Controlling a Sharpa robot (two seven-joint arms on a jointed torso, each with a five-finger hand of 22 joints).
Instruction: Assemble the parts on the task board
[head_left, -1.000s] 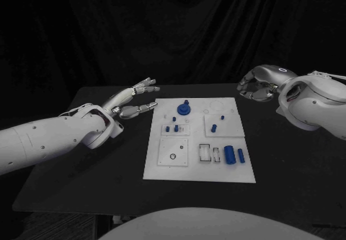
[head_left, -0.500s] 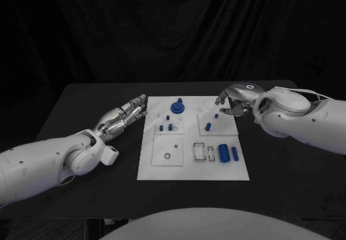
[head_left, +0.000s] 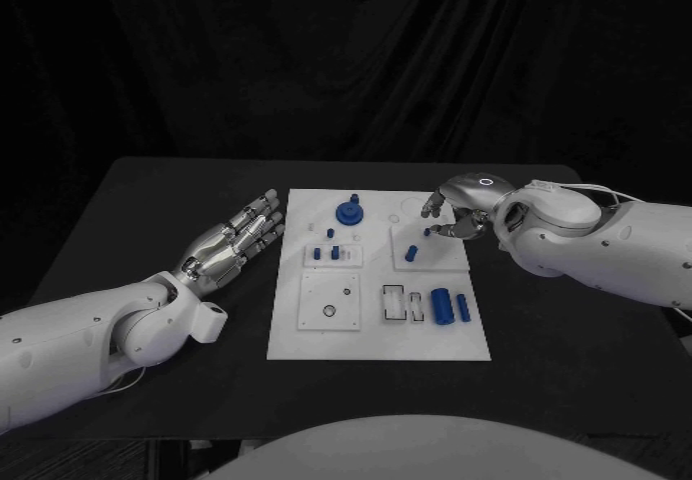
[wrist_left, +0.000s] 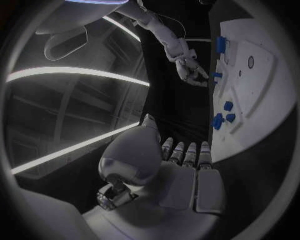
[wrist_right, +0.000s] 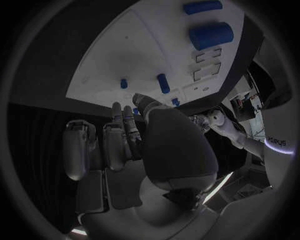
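Observation:
The white task board (head_left: 329, 338) lies mid-table. A blue round knob (head_left: 348, 213) stands at its far end, small blue pegs (head_left: 329, 254) sit left of centre, and another peg (head_left: 411, 253) is on the right sub-plate. A thick blue cylinder (head_left: 441, 307) and a thinner one (head_left: 463, 307) lie near the front right. My left hand (head_left: 238, 240) is stretched flat beside the board's left edge, holding nothing. My right hand (head_left: 454, 215) hovers over the board's far right corner, fingers pointing down near a small peg (head_left: 428, 232), holding nothing. The right wrist view shows the board (wrist_right: 144, 55) and thick cylinder (wrist_right: 211, 35) beyond my fingers (wrist_right: 128, 135).
A square sub-plate with a small hole (head_left: 339, 300) and two rectangular slots (head_left: 402, 303) occupy the board's near half. The black table (head_left: 577, 350) extends around the board on all sides. In the left wrist view the right hand (wrist_left: 190, 70) shows past the board (wrist_left: 256, 95).
The right arm came in toward the board. The right hand moved from the table's right side to over the board's far right corner. The left hand straightened and settled along the board's left edge.

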